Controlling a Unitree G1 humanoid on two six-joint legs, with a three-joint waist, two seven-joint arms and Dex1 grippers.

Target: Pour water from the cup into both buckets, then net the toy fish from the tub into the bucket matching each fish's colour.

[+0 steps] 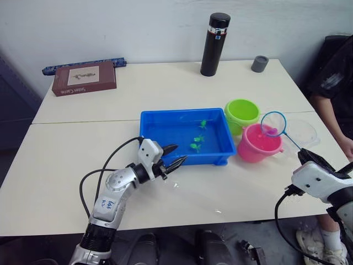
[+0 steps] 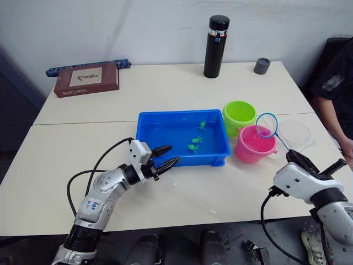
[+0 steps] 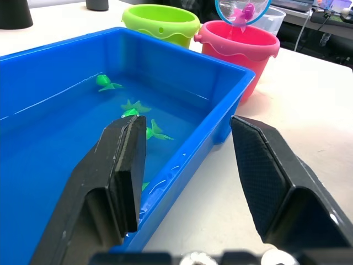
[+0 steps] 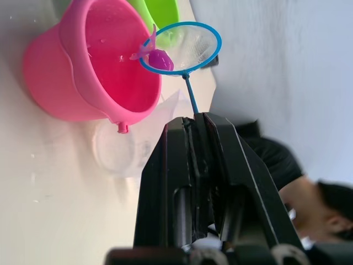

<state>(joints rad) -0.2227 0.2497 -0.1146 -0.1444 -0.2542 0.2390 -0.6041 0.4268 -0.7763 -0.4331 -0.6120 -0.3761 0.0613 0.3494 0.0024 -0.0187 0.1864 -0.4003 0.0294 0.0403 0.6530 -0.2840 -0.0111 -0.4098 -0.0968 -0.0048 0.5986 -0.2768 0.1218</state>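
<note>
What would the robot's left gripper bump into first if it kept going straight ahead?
Probably the tub: the left gripper points at its near rim, its open fingers straddling it in the wrist view. Depth is hard to judge.

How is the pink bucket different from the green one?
The pink bucket is pink; the green bucket is lime green. The net, with a pink fish in it, hangs over the pink bucket; nothing hangs over the green one. The pink bucket is nearer the robot. Both are small, round, wavy-rimmed, beside the blue tub.
</note>
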